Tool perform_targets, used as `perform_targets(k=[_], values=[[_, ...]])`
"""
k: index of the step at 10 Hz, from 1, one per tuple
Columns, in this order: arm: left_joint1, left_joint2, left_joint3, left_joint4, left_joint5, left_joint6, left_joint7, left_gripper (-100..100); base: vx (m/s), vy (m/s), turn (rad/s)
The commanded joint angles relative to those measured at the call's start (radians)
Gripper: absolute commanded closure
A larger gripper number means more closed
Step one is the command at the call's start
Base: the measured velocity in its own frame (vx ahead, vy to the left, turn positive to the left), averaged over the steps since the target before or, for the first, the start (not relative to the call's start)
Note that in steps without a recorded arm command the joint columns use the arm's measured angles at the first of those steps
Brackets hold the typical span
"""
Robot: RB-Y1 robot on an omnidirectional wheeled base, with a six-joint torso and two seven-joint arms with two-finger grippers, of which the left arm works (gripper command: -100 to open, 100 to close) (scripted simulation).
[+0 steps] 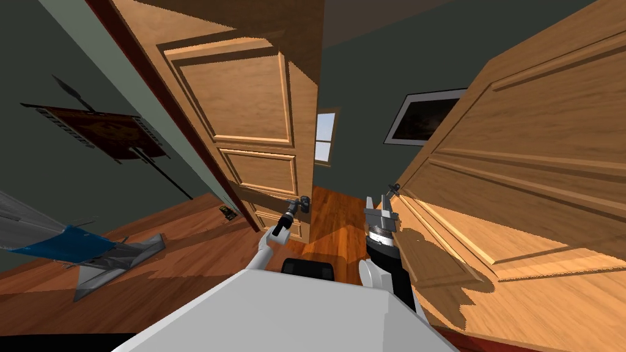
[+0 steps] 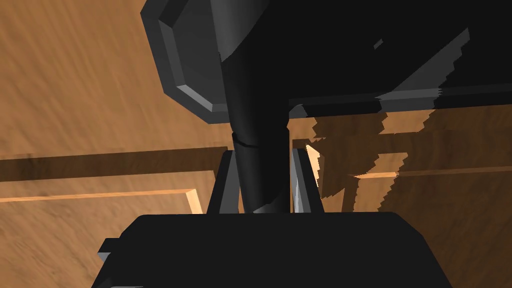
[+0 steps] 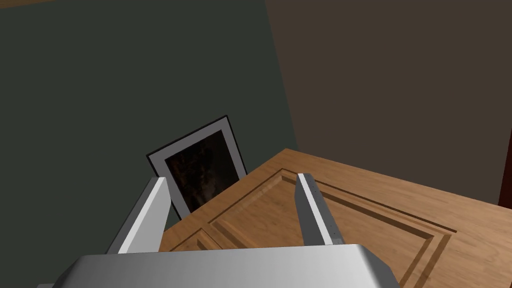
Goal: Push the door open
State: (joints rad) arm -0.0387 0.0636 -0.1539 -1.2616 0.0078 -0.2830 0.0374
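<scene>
A panelled wooden door (image 1: pixel 244 122) stands ajar on my left, with a dark lever handle (image 1: pixel 304 203) near its free edge. My left gripper (image 1: pixel 298 208) is at that handle. In the left wrist view its fingers (image 2: pixel 300 182) press both sides of the dark lever (image 2: pixel 260 145), which comes out of a dark rosette (image 2: pixel 190 65) on the door face (image 2: pixel 75 100). My right gripper (image 1: pixel 382 205) is held upright beside a second wooden door (image 1: pixel 519 153) on my right. That gripper (image 3: pixel 231 180) is open with nothing between its fingers.
Through the gap between the two doors I see wooden floor (image 1: pixel 333 211), a window (image 1: pixel 326 137) and a framed picture (image 1: pixel 428 116). At the left, a grey and blue object (image 1: pixel 79 250) lies on the floor below a wall hanging (image 1: pixel 104 131).
</scene>
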Motion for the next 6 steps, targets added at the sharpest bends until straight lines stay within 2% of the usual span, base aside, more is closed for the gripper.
perform_targets(k=[1, 6], values=[[-0.002, 0.009, 0.031, -0.007, 0.003, 0.0, -0.006, 100, 0.123, -0.094, 0.084], [-0.008, 0.004, 0.085, 0.002, 0.007, 0.002, -0.018, 100, 0.104, -0.103, 0.067]])
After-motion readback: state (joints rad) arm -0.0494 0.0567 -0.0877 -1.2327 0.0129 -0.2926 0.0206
